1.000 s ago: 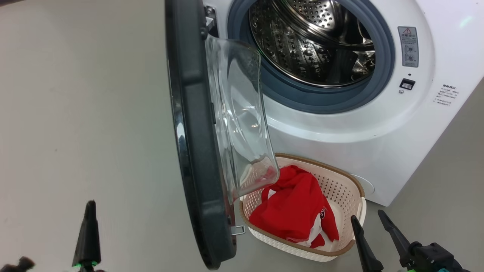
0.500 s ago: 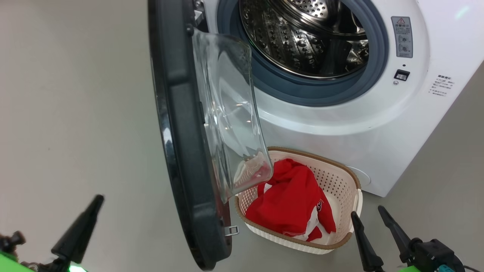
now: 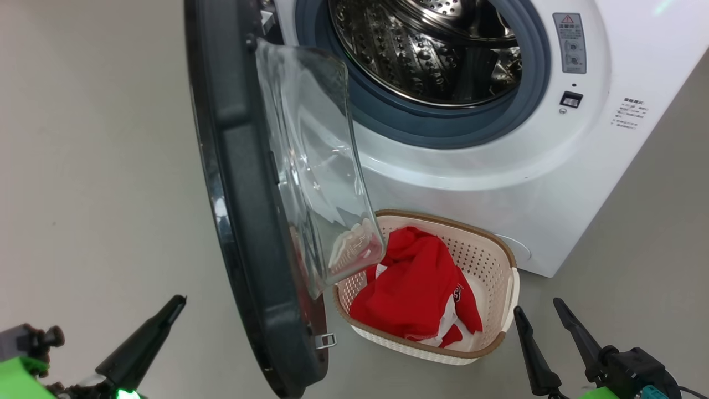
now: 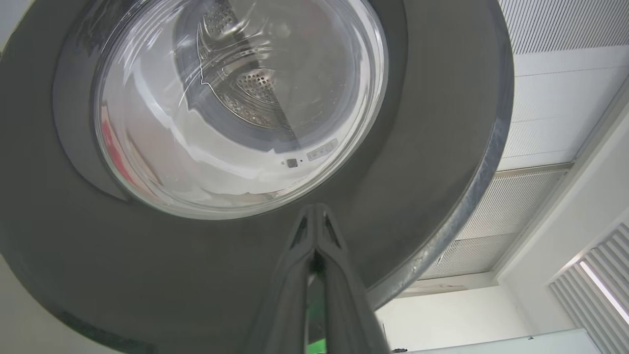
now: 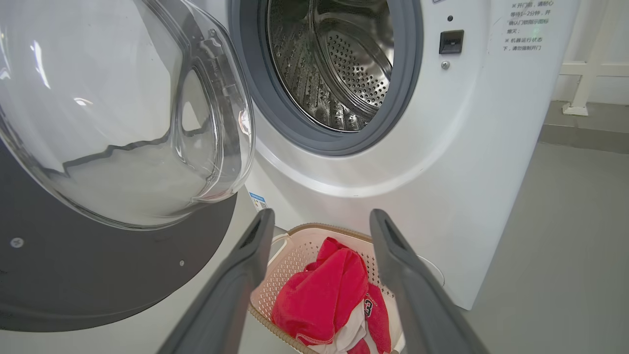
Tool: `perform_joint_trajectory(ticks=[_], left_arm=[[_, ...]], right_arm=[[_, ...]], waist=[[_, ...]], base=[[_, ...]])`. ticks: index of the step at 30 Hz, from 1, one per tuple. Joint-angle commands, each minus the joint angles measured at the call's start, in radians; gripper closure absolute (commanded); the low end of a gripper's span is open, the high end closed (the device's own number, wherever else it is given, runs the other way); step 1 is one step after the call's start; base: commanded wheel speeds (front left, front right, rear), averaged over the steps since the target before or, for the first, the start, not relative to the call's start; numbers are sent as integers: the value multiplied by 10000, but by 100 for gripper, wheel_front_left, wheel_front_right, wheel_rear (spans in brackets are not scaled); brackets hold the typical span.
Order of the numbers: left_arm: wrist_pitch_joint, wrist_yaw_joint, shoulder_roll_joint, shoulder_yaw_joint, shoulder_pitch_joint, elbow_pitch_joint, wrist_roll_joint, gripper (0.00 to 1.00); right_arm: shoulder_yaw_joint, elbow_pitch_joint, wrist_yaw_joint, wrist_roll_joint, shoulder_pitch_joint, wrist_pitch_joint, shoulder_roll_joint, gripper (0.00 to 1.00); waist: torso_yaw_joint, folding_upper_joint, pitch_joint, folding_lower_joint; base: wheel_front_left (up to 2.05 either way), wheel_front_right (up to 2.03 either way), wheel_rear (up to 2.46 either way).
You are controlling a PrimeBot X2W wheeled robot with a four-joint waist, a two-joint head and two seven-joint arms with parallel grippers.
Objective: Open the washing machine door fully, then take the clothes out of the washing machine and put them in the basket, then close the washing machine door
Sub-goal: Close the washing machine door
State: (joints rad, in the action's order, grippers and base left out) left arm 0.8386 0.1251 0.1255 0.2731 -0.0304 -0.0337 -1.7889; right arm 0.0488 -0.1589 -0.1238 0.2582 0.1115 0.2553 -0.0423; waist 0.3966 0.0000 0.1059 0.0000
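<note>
Two tools: left tool (image 4: 314, 212) pressed shut on nothing; right tool (image 5: 322, 216) spread wide, empty.
Left wrist view: door's (image 4: 417, 147) outer face, with the tool tip close to its black rim; contact hard to judge.
Right wrist view: door's inner glass bowl, drum (image 5: 339, 64), number print on clothes (image 5: 324, 300).
Head view: clothes lie in basket (image 3: 490, 260), just before washing machine (image 3: 498, 183).
Edges: door's glass bowl hangs by basket's left end.
Open room: floor (image 3: 83, 166) spreads wide left of door.

One door (image 3: 238, 194), one basket (image 3: 487, 260), one garment (image 3: 410, 288)
</note>
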Motion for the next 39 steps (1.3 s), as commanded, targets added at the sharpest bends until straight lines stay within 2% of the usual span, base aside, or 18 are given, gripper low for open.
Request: perform_joint_trajectory(ticks=[1, 11, 23, 33, 39], left_arm=[[229, 56, 94, 532, -463, 223, 329, 100], [914, 56, -500, 736, -822, 331, 958, 100], [1264, 56, -717, 443, -1117, 683, 1203, 100], [1051, 56, -749, -156, -1378, 1066, 1178, 100], [274, 56, -751, -690, -1794, 1354, 1449, 100]], right_arm=[[271, 250, -69, 24, -446, 65, -79, 0], [296, 265, -69, 42, -536, 65, -79, 0], [259, 317, -69, 39, -706, 65, -79, 0], [194, 382, -69, 20, -926, 65, -79, 0], [146, 430, -69, 48, -1107, 65, -79, 0]], waist=[[-79, 0, 45, 0], [-521, 0, 210, 0], [-1021, 0, 510, 0], [-1535, 0, 803, 0], [-2071, 0, 1025, 0]], base=[[0, 0, 0], [0, 0, 0], [0, 0, 0], [0, 0, 0], [0, 0, 0]])
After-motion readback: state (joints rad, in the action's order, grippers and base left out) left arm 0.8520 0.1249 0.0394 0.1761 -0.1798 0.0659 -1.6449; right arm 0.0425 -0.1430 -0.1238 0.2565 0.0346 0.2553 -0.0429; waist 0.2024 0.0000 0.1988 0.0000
